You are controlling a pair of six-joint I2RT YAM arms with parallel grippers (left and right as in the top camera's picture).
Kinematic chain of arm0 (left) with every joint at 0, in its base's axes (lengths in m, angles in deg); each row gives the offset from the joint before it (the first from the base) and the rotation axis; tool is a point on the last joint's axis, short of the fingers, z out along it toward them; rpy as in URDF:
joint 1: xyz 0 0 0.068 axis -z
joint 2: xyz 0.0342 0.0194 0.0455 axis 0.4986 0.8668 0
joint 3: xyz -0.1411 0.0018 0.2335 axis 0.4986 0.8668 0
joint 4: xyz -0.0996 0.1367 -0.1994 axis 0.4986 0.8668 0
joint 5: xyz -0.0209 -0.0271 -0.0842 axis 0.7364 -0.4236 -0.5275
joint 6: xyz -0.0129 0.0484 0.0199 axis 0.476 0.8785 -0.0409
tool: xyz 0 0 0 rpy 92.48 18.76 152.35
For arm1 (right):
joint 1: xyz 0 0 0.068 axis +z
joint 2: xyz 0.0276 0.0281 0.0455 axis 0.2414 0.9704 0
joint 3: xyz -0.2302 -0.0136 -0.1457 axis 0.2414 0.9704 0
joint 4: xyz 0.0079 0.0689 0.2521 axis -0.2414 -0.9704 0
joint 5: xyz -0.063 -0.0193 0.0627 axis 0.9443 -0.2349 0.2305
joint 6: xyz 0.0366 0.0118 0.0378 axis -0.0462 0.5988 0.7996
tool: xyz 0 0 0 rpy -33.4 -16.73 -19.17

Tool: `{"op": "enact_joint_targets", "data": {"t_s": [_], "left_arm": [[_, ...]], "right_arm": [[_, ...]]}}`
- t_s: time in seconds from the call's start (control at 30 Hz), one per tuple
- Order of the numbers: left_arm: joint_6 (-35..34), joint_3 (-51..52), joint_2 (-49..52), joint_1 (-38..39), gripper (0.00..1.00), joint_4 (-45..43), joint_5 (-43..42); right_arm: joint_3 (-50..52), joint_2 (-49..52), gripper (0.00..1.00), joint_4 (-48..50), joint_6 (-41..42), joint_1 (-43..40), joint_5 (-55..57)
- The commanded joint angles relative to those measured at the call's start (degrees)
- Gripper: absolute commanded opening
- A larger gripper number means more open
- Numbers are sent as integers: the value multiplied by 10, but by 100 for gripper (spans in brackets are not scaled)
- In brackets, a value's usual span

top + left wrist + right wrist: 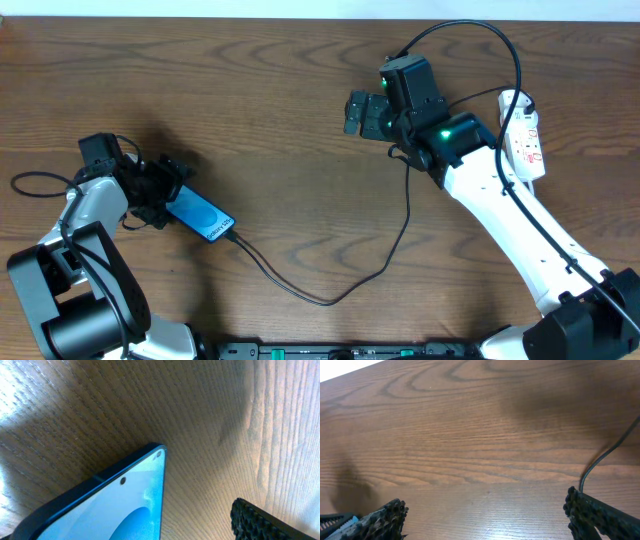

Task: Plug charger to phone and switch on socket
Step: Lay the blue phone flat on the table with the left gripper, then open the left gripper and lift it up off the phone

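Note:
The phone [203, 218] lies flat at the left of the table, its blue screen [115, 510] facing up. The charger, a thin black cable [330, 298], meets the phone's lower-right end and loops right across the table [600, 460]. My left gripper [163, 195] is open and straddles the phone's upper-left end. Its one visible finger pad [260, 522] stands clear of the phone's edge. My right gripper [365, 112] [487, 525] is open over bare wood with nothing between its fingers. The socket [526, 140], a white strip with red markings, lies behind the right arm at the far right.
A white adapter [515, 100] sits at the strip's far end. Another black cable [470, 27] arcs over the right arm. A loose black cable loop [35, 182] sticks out by the left arm's wrist. The table's far edge runs along the top.

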Motion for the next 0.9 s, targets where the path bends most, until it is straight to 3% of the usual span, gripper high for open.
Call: {"op": "enact_joint_targets", "data": {"t_s": [0.0, 0.87], "left_arm": [[-2, 35, 37, -2, 91, 33, 79], [-2, 35, 37, -2, 91, 56, 109]], "right_arm": [[-2, -10, 99, -1, -7, -3, 9], [-2, -10, 99, -3, -12, -3, 9]]}}
